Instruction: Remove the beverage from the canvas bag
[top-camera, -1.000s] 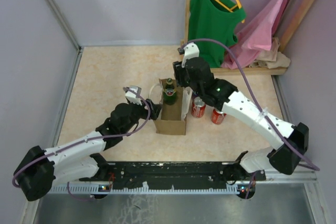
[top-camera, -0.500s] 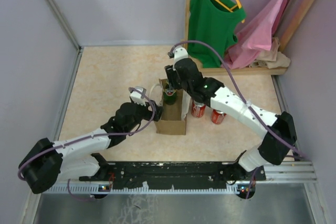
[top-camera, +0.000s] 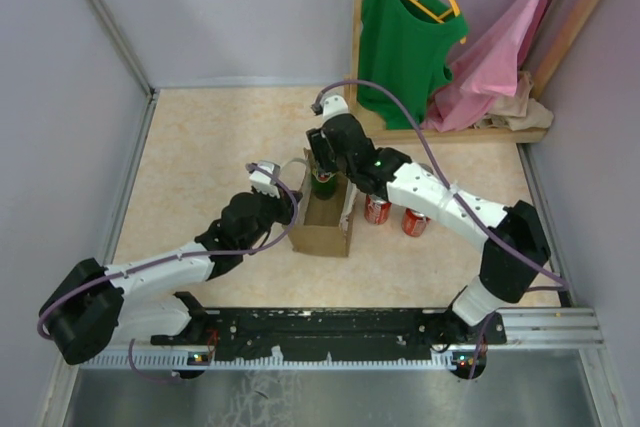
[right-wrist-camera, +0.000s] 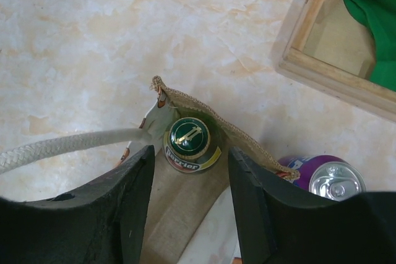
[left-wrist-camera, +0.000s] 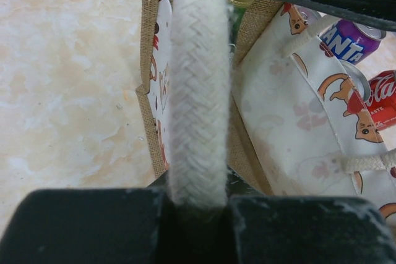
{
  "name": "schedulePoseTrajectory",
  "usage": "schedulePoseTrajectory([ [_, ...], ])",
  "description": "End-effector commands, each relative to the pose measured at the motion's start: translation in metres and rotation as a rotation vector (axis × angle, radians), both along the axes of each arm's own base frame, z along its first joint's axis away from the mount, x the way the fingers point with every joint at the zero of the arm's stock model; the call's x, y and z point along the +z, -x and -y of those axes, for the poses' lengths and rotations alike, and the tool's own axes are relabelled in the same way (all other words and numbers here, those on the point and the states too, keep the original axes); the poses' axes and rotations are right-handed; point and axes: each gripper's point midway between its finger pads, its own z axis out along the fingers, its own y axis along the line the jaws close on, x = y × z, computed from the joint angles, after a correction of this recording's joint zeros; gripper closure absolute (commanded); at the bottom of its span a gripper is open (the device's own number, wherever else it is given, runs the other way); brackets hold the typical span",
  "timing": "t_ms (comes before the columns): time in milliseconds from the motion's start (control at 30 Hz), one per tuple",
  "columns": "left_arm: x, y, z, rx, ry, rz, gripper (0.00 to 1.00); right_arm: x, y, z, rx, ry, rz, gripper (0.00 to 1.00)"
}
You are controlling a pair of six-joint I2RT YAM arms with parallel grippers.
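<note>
left gripper [left-wrist-camera: 198, 199] clamped on bag [top-camera: 322, 239] handle [left-wrist-camera: 197, 91], right gripper [right-wrist-camera: 190, 153] part-open astride bottle [right-wrist-camera: 187, 135], slim gaps either side, cans [top-camera: 378, 209] hard by bag's edge

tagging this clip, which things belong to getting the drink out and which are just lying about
Job: canvas bag, white handle (left gripper shut on it), green bottle, open right gripper.
Lying about: red cans, purple can, wooden rack, green top.

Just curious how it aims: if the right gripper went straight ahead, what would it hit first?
Probably the green bottle's cap, upright in the canvas bag, centred between the open fingers of the right gripper; how far off is unclear.
</note>
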Motion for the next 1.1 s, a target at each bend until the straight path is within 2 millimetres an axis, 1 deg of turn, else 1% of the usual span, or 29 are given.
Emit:
schedulePoseTrajectory([
  [0, 0.019, -0.009, 0.0, 0.031, 0.018, 0.057, 1.0, 0.009, -0.009, -0.012, 0.001, -0.035, 0.044, 0.48],
  [300, 0.019, -0.009, 0.004, 0.017, 0.022, 0.054, 1.0, -0.012, -0.019, -0.012, -0.038, 0.009, 0.036, 0.48],
  [400, 0.019, -0.009, 0.004, 0.015, 0.023, 0.056, 1.0, -0.012, -0.023, -0.012, -0.05, 0.008, 0.048, 0.49],
  [467, 0.019, -0.009, 0.004, 0.016, 0.021, 0.058, 1.0, -0.027, -0.026, -0.015, -0.052, 0.032, 0.037, 0.5],
  [500, 0.02, -0.009, 0.005, 0.015, 0.021, 0.059, 1.0, -0.029, -0.028, -0.015, -0.054, 0.033, 0.041, 0.5],
  [667, 0.018, -0.01, 0.005, 0.016, 0.018, 0.057, 1.0, -0.035, -0.034, -0.018, -0.06, 0.03, 0.044, 0.54],
  [767, 0.016, -0.009, 0.004, 0.017, 0.018, 0.053, 1.0, -0.035, -0.036, -0.019, -0.067, 0.02, 0.052, 0.58],
  [800, 0.016, -0.009, 0.004, 0.017, 0.018, 0.051, 1.0, -0.035, -0.036, -0.018, -0.069, 0.018, 0.054, 0.62],
  [833, 0.016, -0.009, 0.004, 0.019, 0.019, 0.051, 1.0, -0.035, -0.037, -0.018, -0.072, 0.015, 0.056, 0.7],
  [900, 0.015, -0.009, 0.003, 0.024, 0.017, 0.05, 1.0, -0.031, -0.038, -0.017, -0.079, 0.014, 0.063, 0.92],
  [933, 0.015, -0.01, 0.002, 0.028, 0.018, 0.05, 1.0, -0.03, -0.038, -0.017, -0.08, 0.012, 0.066, 1.0],
  [1033, 0.017, -0.011, 0.002, 0.036, 0.022, 0.055, 1.0, -0.017, -0.039, -0.017, -0.072, 0.001, 0.088, 1.0],
  [1067, 0.018, -0.011, 0.002, 0.039, 0.027, 0.059, 1.0, -0.009, -0.039, -0.017, -0.069, -0.01, 0.104, 1.0],
])
